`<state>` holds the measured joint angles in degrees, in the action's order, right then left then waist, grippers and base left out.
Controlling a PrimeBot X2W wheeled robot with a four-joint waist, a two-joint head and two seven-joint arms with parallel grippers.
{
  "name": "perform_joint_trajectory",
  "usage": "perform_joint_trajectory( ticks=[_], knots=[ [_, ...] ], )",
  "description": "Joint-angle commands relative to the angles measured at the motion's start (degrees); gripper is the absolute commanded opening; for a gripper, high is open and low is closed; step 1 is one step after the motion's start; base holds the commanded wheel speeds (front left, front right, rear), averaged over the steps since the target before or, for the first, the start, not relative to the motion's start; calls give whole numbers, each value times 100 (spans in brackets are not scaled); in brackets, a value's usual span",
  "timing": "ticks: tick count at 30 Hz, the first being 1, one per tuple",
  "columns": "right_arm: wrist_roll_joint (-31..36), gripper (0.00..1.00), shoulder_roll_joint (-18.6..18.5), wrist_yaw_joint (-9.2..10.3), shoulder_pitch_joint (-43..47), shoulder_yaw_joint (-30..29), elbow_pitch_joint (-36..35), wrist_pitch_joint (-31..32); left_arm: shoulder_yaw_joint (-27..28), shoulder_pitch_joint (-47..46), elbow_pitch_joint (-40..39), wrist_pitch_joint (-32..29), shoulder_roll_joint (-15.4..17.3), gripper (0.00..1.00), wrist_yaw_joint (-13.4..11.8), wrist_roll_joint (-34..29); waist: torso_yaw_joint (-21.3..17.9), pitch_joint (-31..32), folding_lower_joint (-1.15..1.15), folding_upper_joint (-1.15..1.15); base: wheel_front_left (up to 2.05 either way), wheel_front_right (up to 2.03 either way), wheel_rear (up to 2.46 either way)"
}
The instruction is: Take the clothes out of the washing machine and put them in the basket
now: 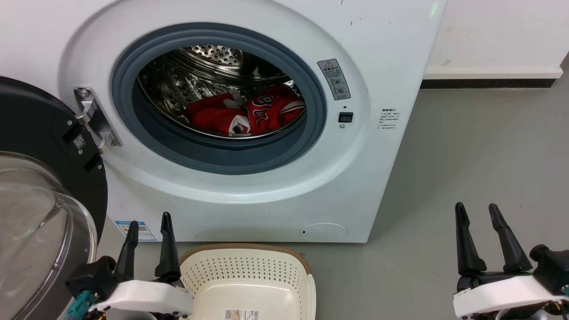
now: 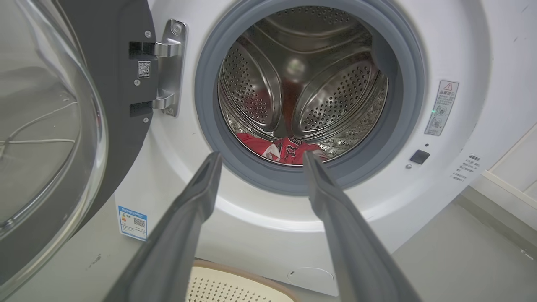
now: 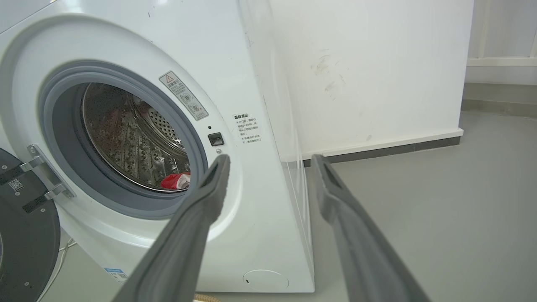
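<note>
On a grey floor [image 1: 466,155], a white front-loading washing machine [image 1: 266,195] gapes at twelve o'clock, red white-trimmed clothes [image 1: 249,113] in its drum, a cream perforated basket [image 1: 249,275] at six to catch them, left gripper [image 1: 149,220] and right gripper [image 1: 476,206] spread empty.

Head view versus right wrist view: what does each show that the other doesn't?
Head view: the open left claw, the basket's cream inside and the door's glass. Right wrist view: the machine's side panel and scuffs on the wall. Both: the open right claw, the grey porthole and red clothes in the drum.
</note>
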<state>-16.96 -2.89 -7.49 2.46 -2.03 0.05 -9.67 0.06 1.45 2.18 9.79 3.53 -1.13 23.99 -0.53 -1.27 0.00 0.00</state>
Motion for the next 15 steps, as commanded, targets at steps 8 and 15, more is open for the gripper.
perform_joint_trajectory(
  ticks=[8, 15],
  knots=[
    [596, 100, 0, 0, 104, 25, -144, -156, 54, 66, 14, 147, -14, 100, 50, -566, -12, -11, 0, 0, 0, 0, 0],
    [1073, 100, 1, 1, 163, 41, -211, -270, 42, 125, 34, 262, -43, 100, 46, -1026, -14, -23, 0, 0, 0, 0, 0]
  ],
)
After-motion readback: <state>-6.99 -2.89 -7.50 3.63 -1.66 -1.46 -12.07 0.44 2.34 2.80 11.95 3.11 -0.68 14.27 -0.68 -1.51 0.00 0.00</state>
